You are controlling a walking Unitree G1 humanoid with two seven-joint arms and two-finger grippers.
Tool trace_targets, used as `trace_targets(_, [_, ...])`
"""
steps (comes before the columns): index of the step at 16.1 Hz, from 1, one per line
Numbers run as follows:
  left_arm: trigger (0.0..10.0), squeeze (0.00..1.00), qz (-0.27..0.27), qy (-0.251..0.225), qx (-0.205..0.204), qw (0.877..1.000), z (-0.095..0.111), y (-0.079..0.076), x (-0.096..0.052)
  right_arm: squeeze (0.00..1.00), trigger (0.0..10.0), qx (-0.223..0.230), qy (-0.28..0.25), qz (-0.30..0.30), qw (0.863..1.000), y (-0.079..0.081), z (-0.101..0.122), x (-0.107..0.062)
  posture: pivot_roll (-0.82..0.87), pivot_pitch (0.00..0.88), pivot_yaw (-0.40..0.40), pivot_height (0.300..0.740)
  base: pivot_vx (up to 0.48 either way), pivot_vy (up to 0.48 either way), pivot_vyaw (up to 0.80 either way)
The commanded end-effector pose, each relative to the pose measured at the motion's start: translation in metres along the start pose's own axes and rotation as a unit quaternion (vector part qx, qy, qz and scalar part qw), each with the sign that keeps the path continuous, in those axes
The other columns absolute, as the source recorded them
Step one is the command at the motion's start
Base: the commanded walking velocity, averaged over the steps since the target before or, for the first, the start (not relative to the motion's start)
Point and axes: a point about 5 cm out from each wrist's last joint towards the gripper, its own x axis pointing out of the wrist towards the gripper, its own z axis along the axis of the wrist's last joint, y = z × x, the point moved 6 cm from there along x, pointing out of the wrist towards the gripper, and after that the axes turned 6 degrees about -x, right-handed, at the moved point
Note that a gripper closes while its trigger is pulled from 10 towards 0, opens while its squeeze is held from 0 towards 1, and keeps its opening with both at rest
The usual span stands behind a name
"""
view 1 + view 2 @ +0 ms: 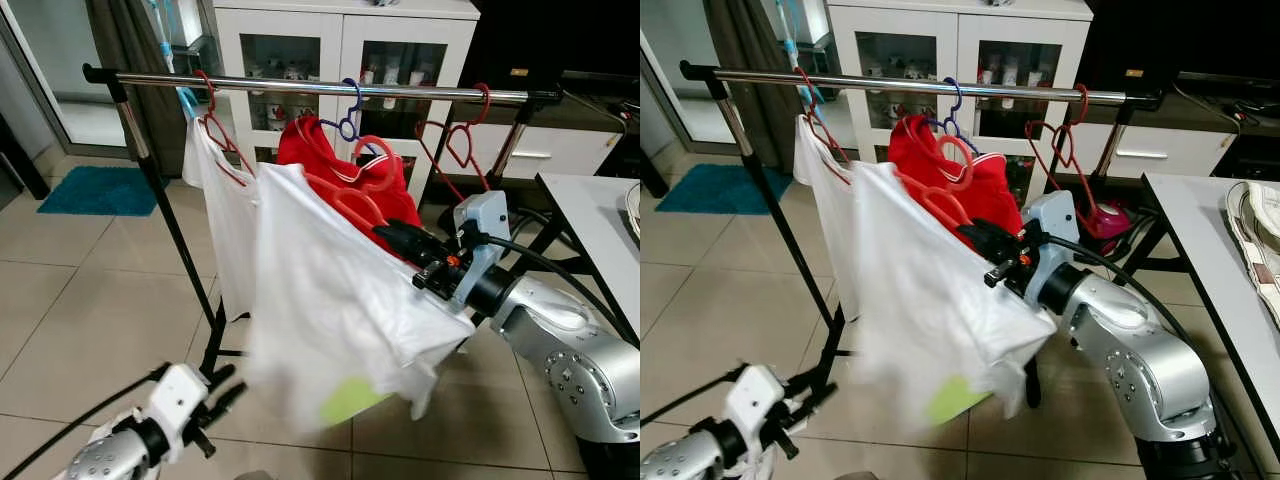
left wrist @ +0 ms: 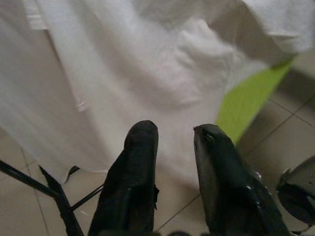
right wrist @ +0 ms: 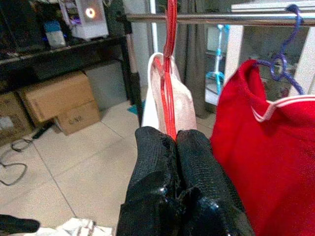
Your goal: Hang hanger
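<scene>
Hanger: a red plastic hanger [image 1: 352, 200] with a white shirt [image 1: 330, 310] draped from it, held up in front of the rail [image 1: 320, 88] and below it, its hook [image 1: 372, 150] not over the bar.
Right gripper: the right gripper [image 3: 174, 142] has its black fingers pressed together on the red hanger, the thin red bar running up from between them toward the rail.
Left gripper: the left gripper [image 2: 174, 135] is well above the floor, in front of the hanging white cloth and to its left, fingers apart and touching nothing.
On the rail: a red garment [image 1: 320, 150] on a blue hanger [image 1: 350, 115], another white garment [image 1: 215, 190] on a red hanger at the left end, and a bare dark red hanger [image 1: 460, 140] toward the right.
Behind: a white glass-door cabinet [image 1: 340, 50].
Floor: pale tiles, a teal mat [image 1: 95, 190] off to the left.
Right side: a white table edge [image 1: 590, 215].
</scene>
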Motion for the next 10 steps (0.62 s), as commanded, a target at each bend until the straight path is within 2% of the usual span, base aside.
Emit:
trace_targets(1, [10.0,1.00,0.028,-0.042,-0.004,0.999,0.023,0.014,0.003,0.00,10.0,-0.020,-0.011,0.008,1.000,-0.002,0.007,-0.002,-0.03,0.000,0.017,0.740,0.000,0.000,0.00])
trace_targets(3, [10.0,1.00,0.067,-0.111,-0.016,0.991,0.063,0.032,0.004,0.00,10.0,-0.036,0.005,0.055,0.998,0.005,0.003,-0.011,-0.03,0.000,0.019,0.740,0.000,0.000,0.00])
trace_targets(5, [10.0,1.00,0.060,-0.171,-0.034,0.983,0.103,0.036,0.009,0.00,10.0,-0.037,0.009,0.100,0.994,0.016,0.003,-0.016,-0.03,0.000,0.022,0.740,0.000,0.000,0.00])
trace_targets(6, [10.0,1.00,0.055,-0.192,-0.040,0.979,0.119,0.035,0.012,0.00,10.0,-0.034,0.007,0.111,0.993,0.021,0.004,-0.016,-0.03,0.000,0.024,0.740,0.000,0.000,0.00])
trace_targets(8, [10.0,1.00,0.074,-0.211,-0.016,0.974,0.144,0.042,0.019,0.00,10.0,-0.037,0.007,0.132,0.991,0.031,0.003,-0.014,-0.03,0.000,0.024,0.740,0.000,0.000,0.00])
trace_targets(9, [10.0,0.00,0.095,-0.203,-0.007,0.975,0.150,0.049,0.023,0.00,10.0,-0.031,0.005,0.129,0.991,0.032,0.003,-0.011,-0.03,0.000,0.026,0.740,0.000,0.000,0.00])
trace_targets(10, [10.0,0.00,0.109,-0.205,-0.005,0.973,0.158,0.053,0.024,0.00,10.0,-0.025,0.003,0.126,0.992,0.033,0.004,-0.009,-0.03,0.000,0.028,0.740,0.000,0.000,0.00])
